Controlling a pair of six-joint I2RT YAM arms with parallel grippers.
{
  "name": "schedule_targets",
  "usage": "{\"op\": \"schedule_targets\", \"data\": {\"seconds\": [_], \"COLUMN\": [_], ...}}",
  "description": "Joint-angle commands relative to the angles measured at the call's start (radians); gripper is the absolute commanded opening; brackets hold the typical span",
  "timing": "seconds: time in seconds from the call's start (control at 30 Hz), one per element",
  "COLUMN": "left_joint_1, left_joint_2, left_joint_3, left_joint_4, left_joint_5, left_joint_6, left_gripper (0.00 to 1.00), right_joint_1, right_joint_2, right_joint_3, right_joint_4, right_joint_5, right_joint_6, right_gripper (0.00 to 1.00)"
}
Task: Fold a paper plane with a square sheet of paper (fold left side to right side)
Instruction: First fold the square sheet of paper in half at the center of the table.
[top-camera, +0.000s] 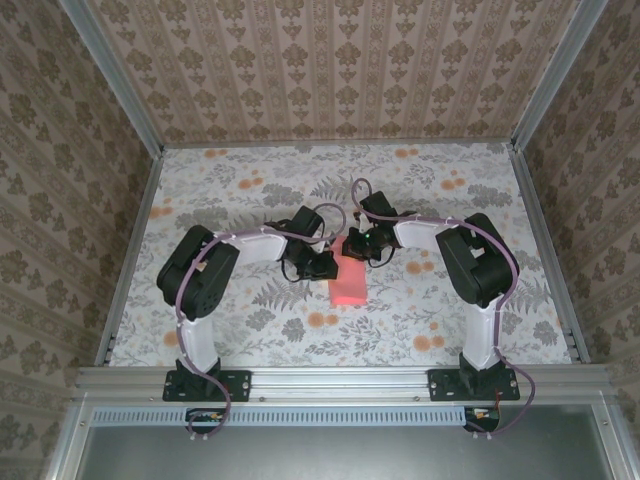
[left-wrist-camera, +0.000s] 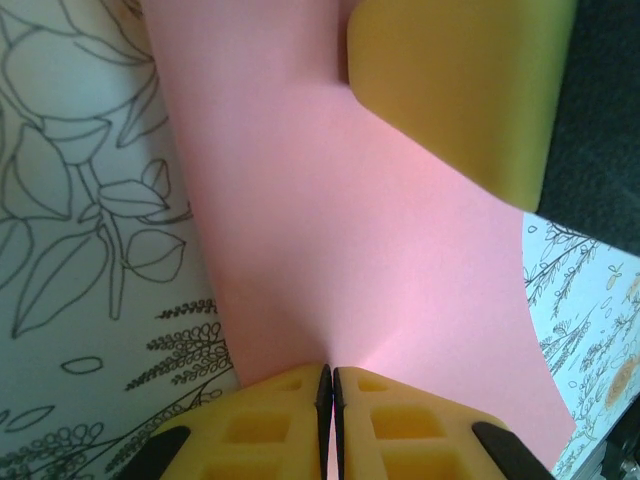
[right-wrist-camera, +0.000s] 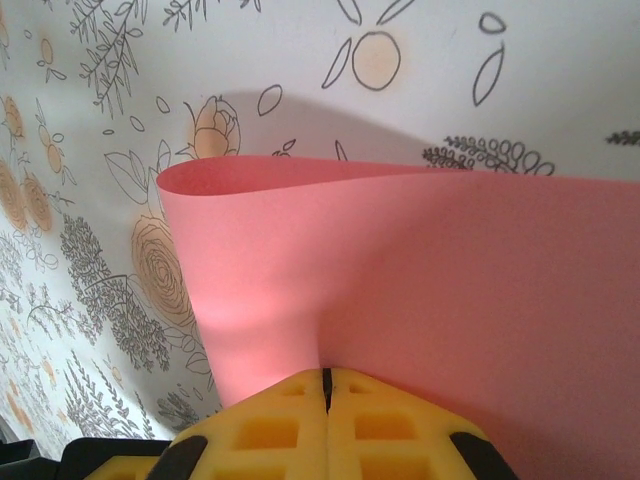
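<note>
The paper (top-camera: 348, 284) sits at the middle of the floral worktop (top-camera: 240, 190), between the two arms. In the right wrist view it bends over in a soft curl. The left tool (left-wrist-camera: 329, 378) is closed, pinching the sheet at its left side. The right tool (right-wrist-camera: 325, 378) is closed too, nipping the curled sheet at its far right, near the left tool.
</note>
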Motion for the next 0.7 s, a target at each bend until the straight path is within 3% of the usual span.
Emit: {"op": "schedule_targets", "data": {"seconds": [0.0, 0.67], "left_joint_1": [-0.026, -0.045], "left_joint_2": [-0.023, -0.155], "left_joint_3": [-0.05, -0.125], "left_joint_4": [-0.097, -0.048], "left_joint_5": [0.017, 0.045], "left_joint_6": [0.024, 0.011], "left_gripper": [0.13, 0.16], "right_joint_1": [0.001, -0.001], "right_joint_2": [0.043, 0.042], "right_joint_3": [-0.008, -0.007], "right_joint_4": [-0.101, -0.115], "right_joint_5": [0.091, 0.104], "right_joint_6": [-0.001, -0.009], "right_gripper": [0.03, 0.03]}}
